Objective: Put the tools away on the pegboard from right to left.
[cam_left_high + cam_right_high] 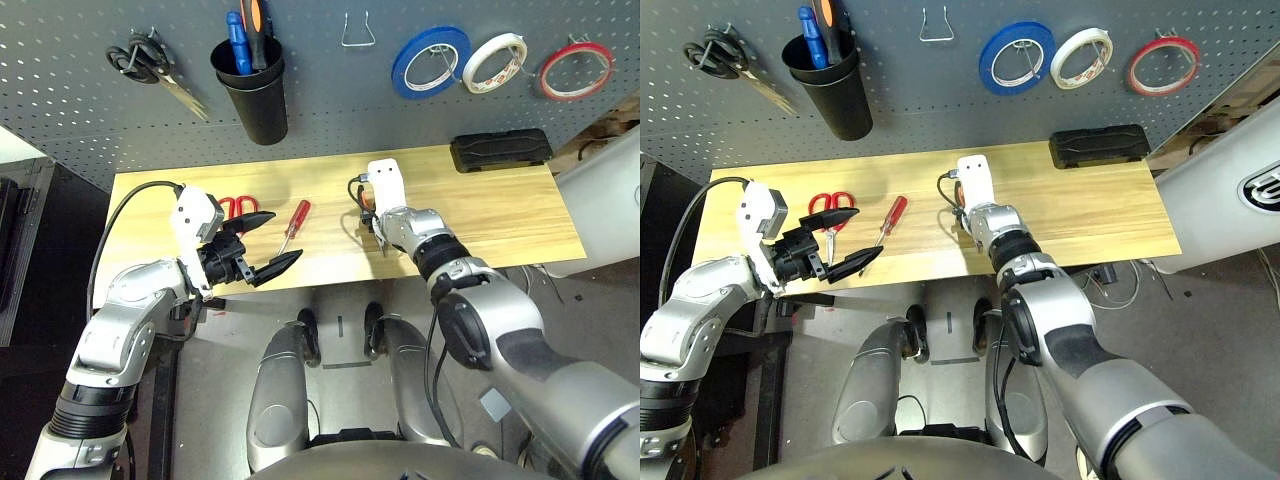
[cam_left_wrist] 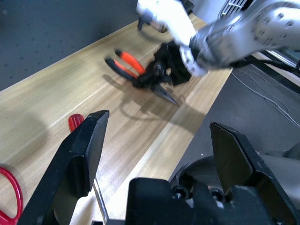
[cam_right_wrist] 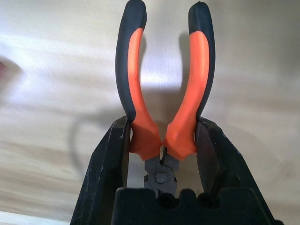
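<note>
right gripper (image 3: 161,140) clamping orange-and-black-handled needle-nose pliers (image 3: 164,93) near pivot, handles splaying ahead of fingers, over wooden table (image 1: 500,215). left gripper (image 1: 262,242) idling, fingers apart. keep squeeze firm, lift straight toward dark grey perforated pegboard (image 1: 330,90).

Red tape ring (image 1: 576,69) on pegboard (image 1: 330,90); screwdriver (image 1: 295,222), red-handled scissors (image 1: 829,205) flat on tabletop.
</note>
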